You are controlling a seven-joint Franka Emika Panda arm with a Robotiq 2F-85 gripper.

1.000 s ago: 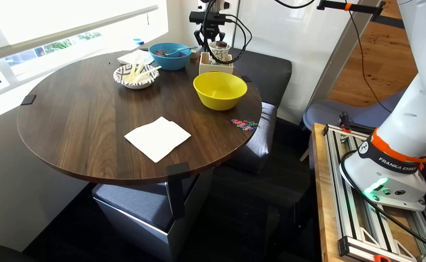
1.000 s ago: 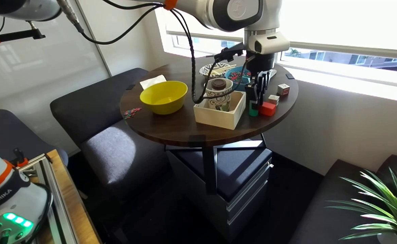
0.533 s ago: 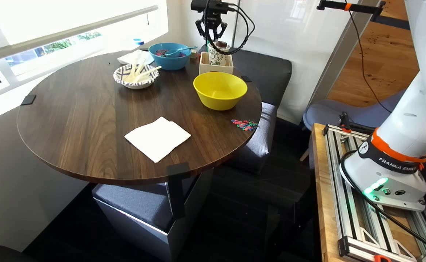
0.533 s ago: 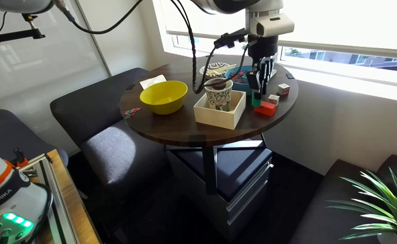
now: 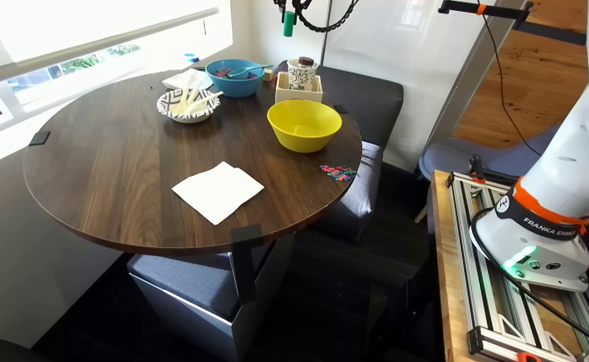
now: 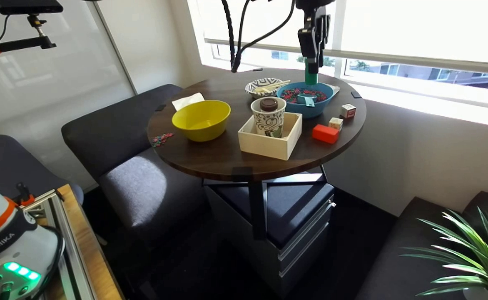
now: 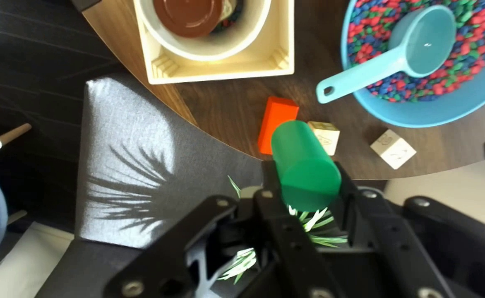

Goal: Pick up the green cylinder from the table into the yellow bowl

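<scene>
The green cylinder [image 7: 304, 165] is held upright between the two black fingers of my gripper [image 7: 302, 176] in the wrist view. My gripper is shut on it, high above the table. In both exterior views the green cylinder [image 5: 288, 25] [image 6: 311, 77] hangs below the fingertips. The yellow bowl [image 5: 304, 123] stands on the round brown table [image 5: 118, 166], on the far side of the wooden box from the red block. The yellow bowl [image 6: 201, 121] is empty inside as far as it shows. It is out of the wrist view.
A cream box [image 6: 265, 143] holding a patterned cup [image 6: 269, 121] stands beside the yellow bowl. A blue bowl [image 6: 306, 110] with a scoop, a patterned dish [image 5: 189, 115], a red block [image 6: 325, 133], two letter cubes [image 6: 348, 110], napkins [image 5: 218, 193] and loose beads [image 5: 338, 172] lie around.
My gripper has risen well up from the table with the green cylinder in it, away from the red block. The yellow bowl and other things have not moved.
</scene>
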